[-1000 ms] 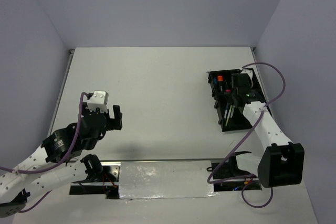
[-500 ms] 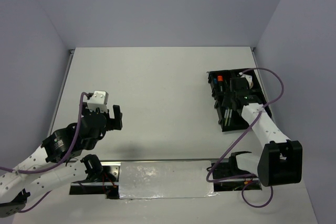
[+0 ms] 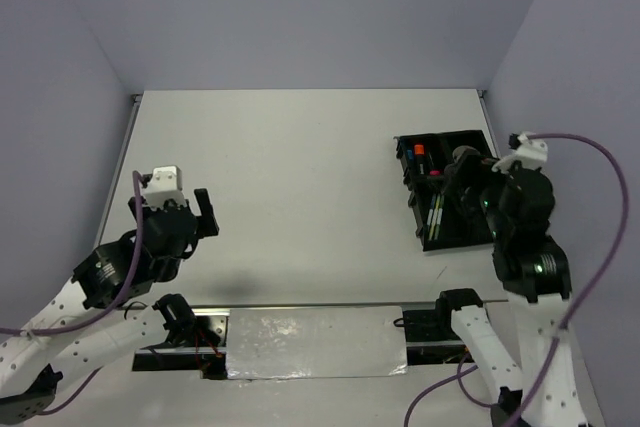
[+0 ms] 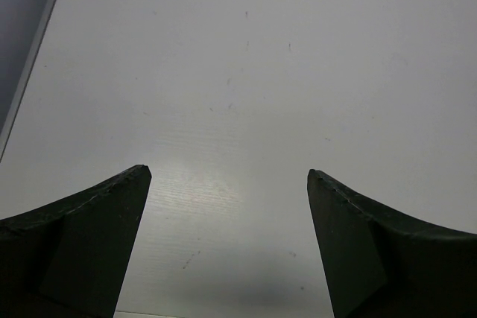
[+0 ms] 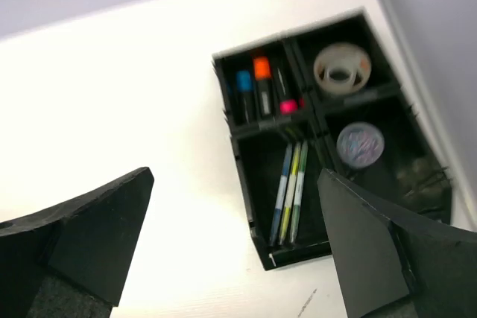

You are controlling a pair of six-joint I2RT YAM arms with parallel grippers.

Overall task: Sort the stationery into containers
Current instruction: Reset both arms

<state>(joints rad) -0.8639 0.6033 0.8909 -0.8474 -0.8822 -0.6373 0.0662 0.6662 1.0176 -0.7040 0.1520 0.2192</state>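
Both hands are spread wide with nothing between their fingers. From where I stand, the right hand (image 5: 235, 175) hangs in the air above the black organiser tray (image 5: 238, 147), well clear of it, jaws parted and empty. The tray sits on the white bench (image 3: 300, 167) far over on the right side, close to the wall.

Its far-left compartment holds three highlighters (image 5: 261, 80) side by side, with blue, orange and pink caps. A pale tape roll (image 5: 341, 68) lies flat in the compartment next to them. A round silvery piece (image 5: 360, 144) rests in the section beside the tape. Three slim pens (image 5: 291, 191) lie parallel in the long compartment.

The left hand (image 4: 227, 171) hovers over bare bench on the left side, well apart from the tray, fingers open and holding nothing.
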